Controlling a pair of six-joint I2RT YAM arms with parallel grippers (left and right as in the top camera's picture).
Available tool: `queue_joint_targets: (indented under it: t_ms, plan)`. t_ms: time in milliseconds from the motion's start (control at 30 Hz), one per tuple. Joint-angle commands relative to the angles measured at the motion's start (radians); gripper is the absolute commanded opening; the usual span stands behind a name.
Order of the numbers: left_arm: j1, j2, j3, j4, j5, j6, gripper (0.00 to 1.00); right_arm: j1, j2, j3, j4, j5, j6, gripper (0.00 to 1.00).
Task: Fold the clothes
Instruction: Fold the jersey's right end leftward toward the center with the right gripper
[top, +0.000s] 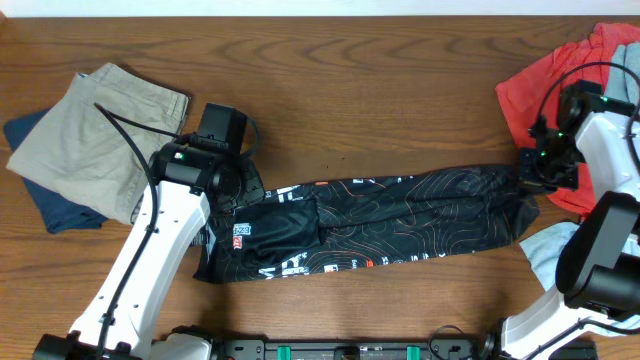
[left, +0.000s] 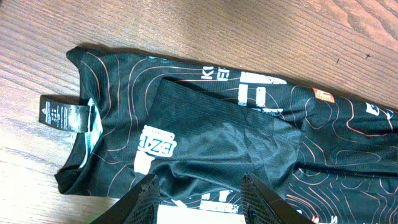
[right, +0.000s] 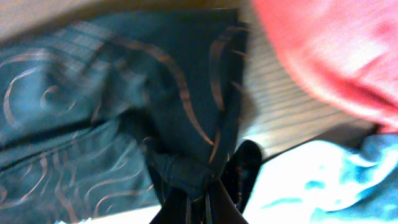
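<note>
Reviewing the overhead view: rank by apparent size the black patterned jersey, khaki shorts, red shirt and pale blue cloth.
1. black orange-lined jersey
2. khaki shorts
3. red shirt, cut off by the frame edge, so unsure against the shorts
4. pale blue cloth, partly hidden

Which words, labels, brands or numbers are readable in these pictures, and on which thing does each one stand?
"EZ1", as far as it reads: tilted white logo on the black sports jersey with thin orange contour lines.
"K" and "E": starts of white block lettering on the same jersey; rest hidden by folds.
Black neck tag: print too small to read.
Small orange-and-white logo: too small to read.
Right wrist view: no text.
</note>
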Motion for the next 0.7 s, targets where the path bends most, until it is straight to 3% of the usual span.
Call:
queue_joint_targets:
  t_ms: [0,667]
  plan:
    - [0.003,-0.002,0.015,-0.002,-0.013,0.009,0.44,0.063,-0.012,0.011,-0.029,-0.08,0.041,0.01]
    - [0.003,-0.002,0.015,-0.006,-0.013,0.01,0.44,0.588,-0.012,0.011,-0.091,-0.179,0.343,0.01]
